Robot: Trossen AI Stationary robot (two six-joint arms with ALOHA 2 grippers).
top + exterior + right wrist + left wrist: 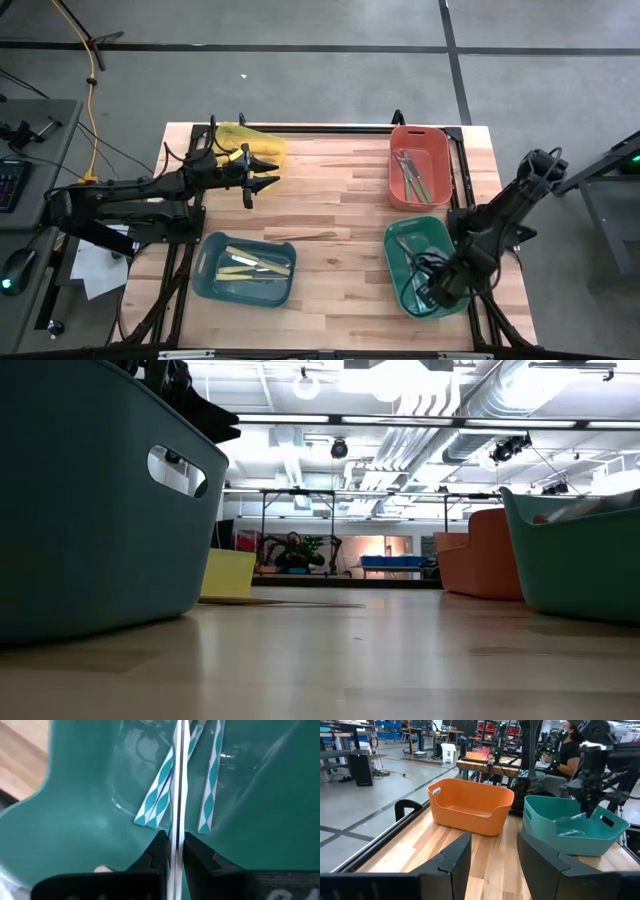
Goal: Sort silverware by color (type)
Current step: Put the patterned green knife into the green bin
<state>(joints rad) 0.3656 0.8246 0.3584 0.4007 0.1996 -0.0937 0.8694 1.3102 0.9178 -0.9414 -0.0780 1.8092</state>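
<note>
Silverware lies sorted across the table's bins, with one piece still out on the wood. The right gripper is down inside the green bin at the table's right front, its fingers pressed together on a thin clear utensil that runs straight up from between them in the right wrist view; three more teal-patterned clear utensils lie on the bin floor just beside it. The left gripper hangs above the table near the yellow bin at the rear left, its fingers spread apart with nothing between them, pointing across the wood toward the orange bin at the rear right. That orange bin holds several silver-grey utensils. The dark teal bin at the left front holds cream-yellow utensils. A single gold-tan utensil lies flat on the bare table between the dark teal bin and the green bin, apart from both. In the left wrist view a seated person shows in the room beyond the table.
</note>
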